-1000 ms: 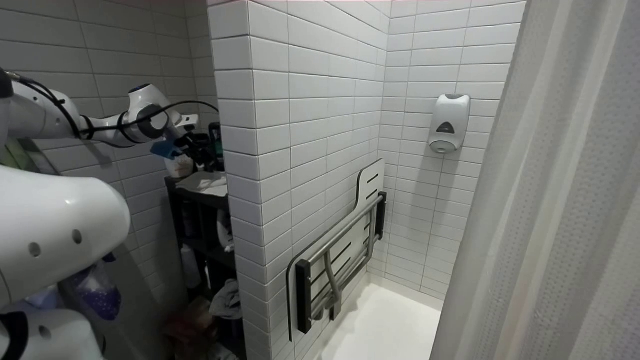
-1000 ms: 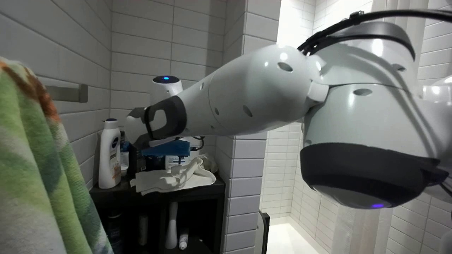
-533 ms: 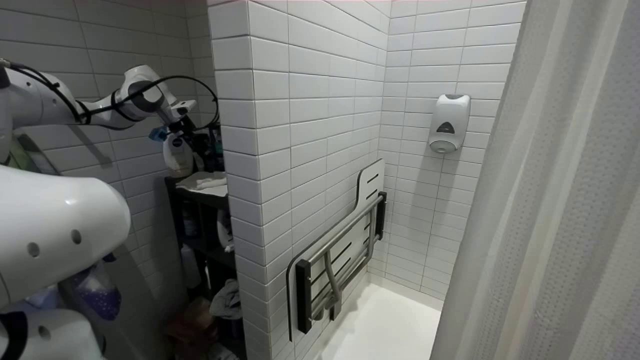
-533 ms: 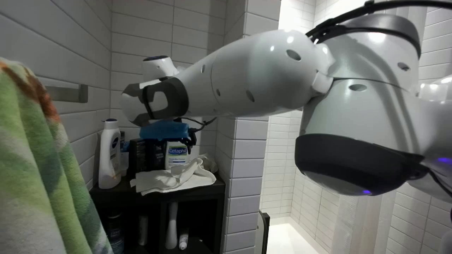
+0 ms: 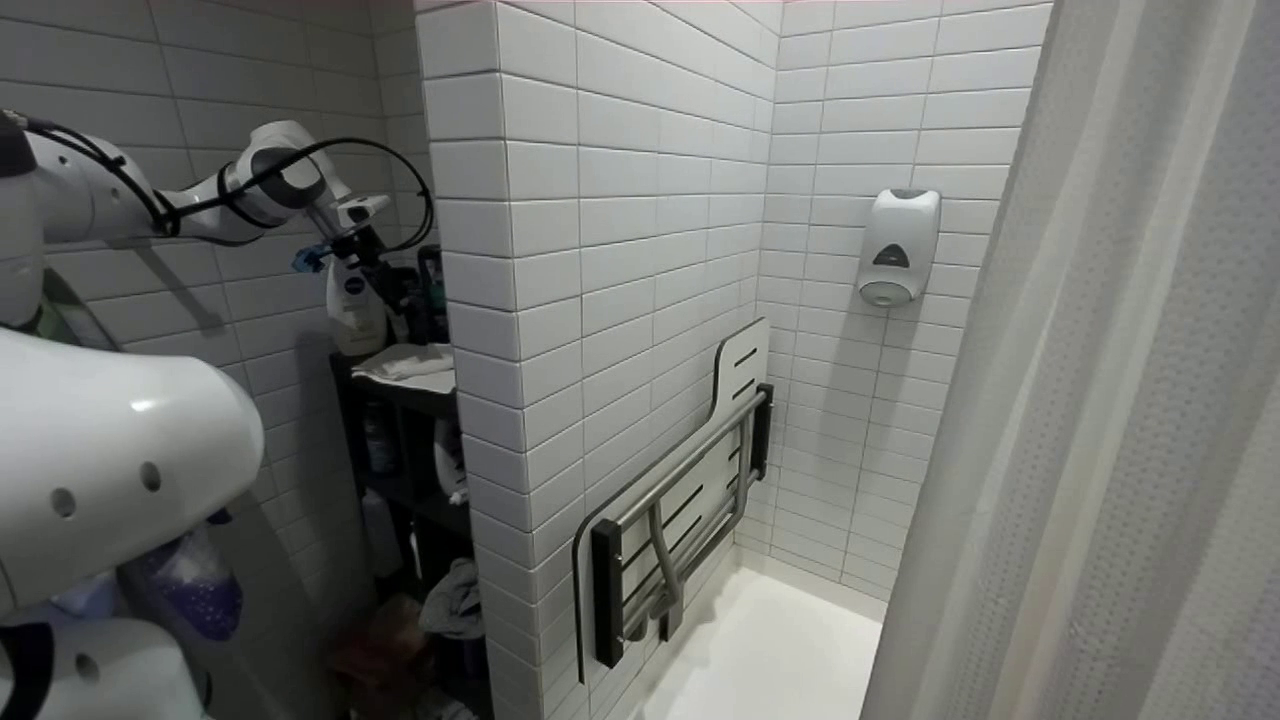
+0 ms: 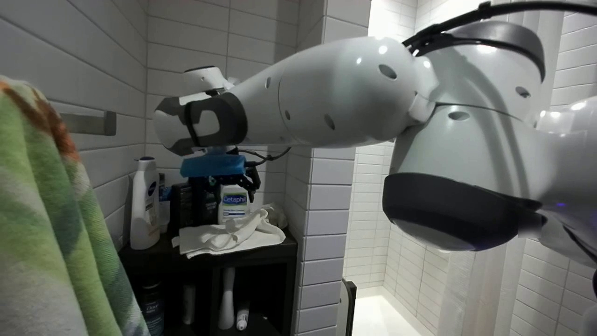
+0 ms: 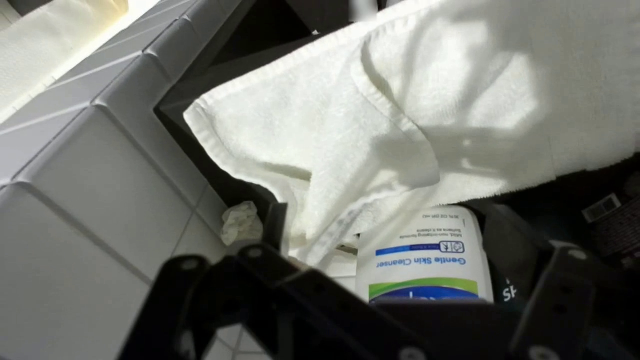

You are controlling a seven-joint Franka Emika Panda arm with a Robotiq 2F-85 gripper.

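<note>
White-tiled walls (image 6: 74, 60); tiled partition (image 5: 600, 250) splits dim alcove (image 6: 189, 53) from bright shower stall (image 5: 840, 420). Stall: white floor (image 5: 770, 640), slotted fold-up seat (image 5: 685, 508) flat against partition, soap dispenser (image 5: 900, 247) on back wall, pale textured curtain (image 5: 1080, 400). Alcove: black cubby shelf (image 6: 256, 256) in corner, metal towel bar (image 6: 88, 124).

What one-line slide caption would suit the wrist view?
Open end effector near a rumpled white cloth and a Gentle Skin Cleanser bottle, with a tiled wall at frame left.
</note>
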